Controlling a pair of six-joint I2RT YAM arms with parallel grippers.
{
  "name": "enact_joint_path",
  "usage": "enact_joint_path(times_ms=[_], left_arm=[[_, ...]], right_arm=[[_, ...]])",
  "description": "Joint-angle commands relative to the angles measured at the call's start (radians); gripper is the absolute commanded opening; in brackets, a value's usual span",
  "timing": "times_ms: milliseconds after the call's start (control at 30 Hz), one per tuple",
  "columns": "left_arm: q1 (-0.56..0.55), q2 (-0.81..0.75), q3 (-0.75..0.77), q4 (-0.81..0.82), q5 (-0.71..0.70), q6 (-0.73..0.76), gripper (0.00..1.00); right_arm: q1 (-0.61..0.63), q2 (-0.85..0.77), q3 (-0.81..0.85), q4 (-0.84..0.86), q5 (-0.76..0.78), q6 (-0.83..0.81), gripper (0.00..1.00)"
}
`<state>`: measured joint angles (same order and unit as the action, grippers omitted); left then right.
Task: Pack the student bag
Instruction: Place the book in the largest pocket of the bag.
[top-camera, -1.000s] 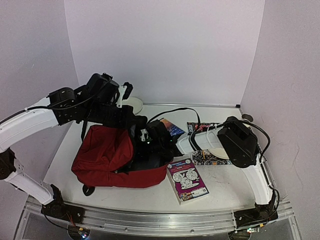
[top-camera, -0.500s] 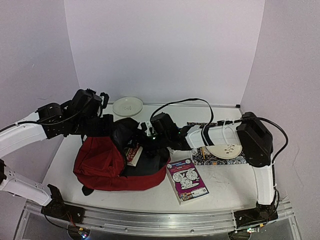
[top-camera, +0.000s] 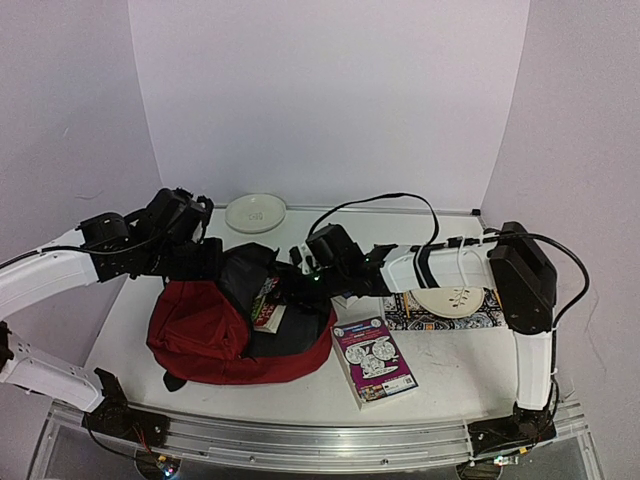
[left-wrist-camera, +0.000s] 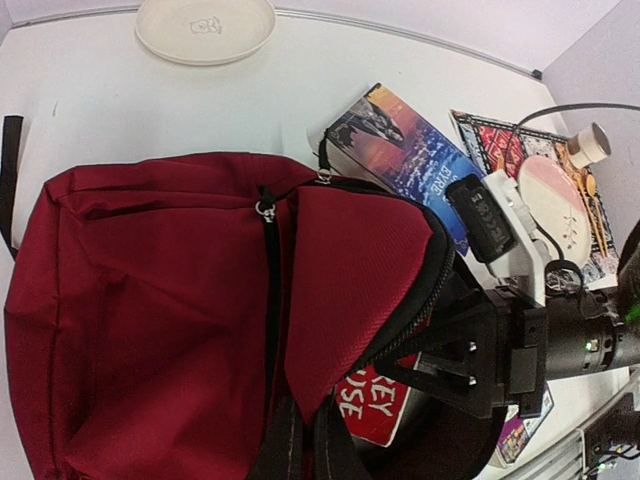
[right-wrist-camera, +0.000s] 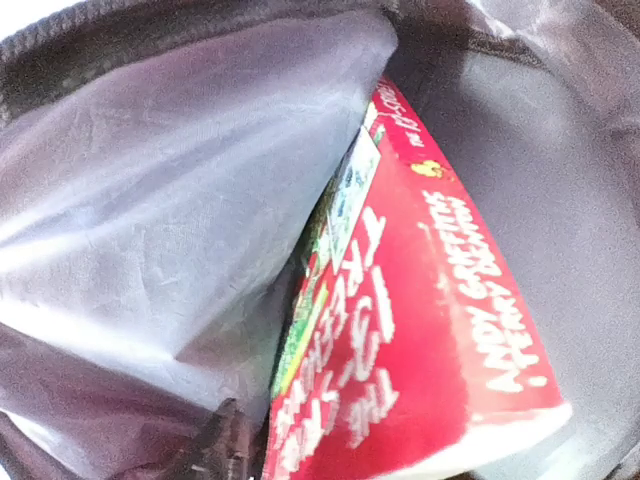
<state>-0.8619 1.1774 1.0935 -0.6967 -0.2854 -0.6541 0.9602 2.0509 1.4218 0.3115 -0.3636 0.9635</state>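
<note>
The student bag (top-camera: 200, 322) lies on its side at the left of the table, dark red with a black zip, its mouth facing right. My left gripper (top-camera: 228, 268) is shut on the bag's upper flap and holds the mouth open; its fingers (left-wrist-camera: 272, 440) pinch the red fabric (left-wrist-camera: 340, 260). My right gripper (top-camera: 298, 284) reaches into the mouth, open, with a red book (top-camera: 267, 306) loose in front of its fingers. The book (left-wrist-camera: 375, 405) shows under the right gripper's black finger (left-wrist-camera: 450, 350). In the right wrist view the red book (right-wrist-camera: 420, 340) leans against the grey lining (right-wrist-camera: 150, 200).
A purple book (top-camera: 373, 360) lies in front of the bag's mouth. A blue book (left-wrist-camera: 410, 150) lies behind the bag. A patterned placemat (top-camera: 480, 318) with a plate (top-camera: 450, 300) on it is at the right. A white plate (top-camera: 255, 212) sits at the back.
The left arm swung left and down, pulling the flap wider. The right arm stretched out flatter. The red book now shows inside the open mouth.
</note>
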Motion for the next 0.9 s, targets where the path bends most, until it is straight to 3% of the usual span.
enact_joint_path(times_ms=[0, 167, 367, 567, 700, 867], left_arm=[[0.006, -0.005, 0.087, 0.057, 0.116, 0.042, 0.0], [0.006, 0.004, 0.141, 0.081, 0.204, 0.048, 0.0], [0.006, 0.024, 0.207, 0.097, 0.243, 0.074, 0.0], [0.005, 0.076, 0.268, 0.1, 0.314, 0.099, 0.0], [0.004, 0.059, 0.26, 0.104, 0.333, 0.1, 0.0], [0.006, 0.014, 0.19, 0.103, 0.29, 0.076, 0.0]], right_arm=[[0.001, 0.023, 0.044, 0.091, -0.065, -0.008, 0.25], [0.001, 0.038, 0.043, 0.223, -0.12, 0.038, 0.01], [0.001, 0.055, 0.025, 0.435, -0.204, 0.13, 0.0], [0.001, 0.119, 0.07, 0.47, -0.222, 0.178, 0.0], [0.0, 0.156, 0.081, 0.373, -0.149, 0.147, 0.1], [-0.001, 0.18, 0.111, 0.145, -0.034, 0.056, 0.4]])
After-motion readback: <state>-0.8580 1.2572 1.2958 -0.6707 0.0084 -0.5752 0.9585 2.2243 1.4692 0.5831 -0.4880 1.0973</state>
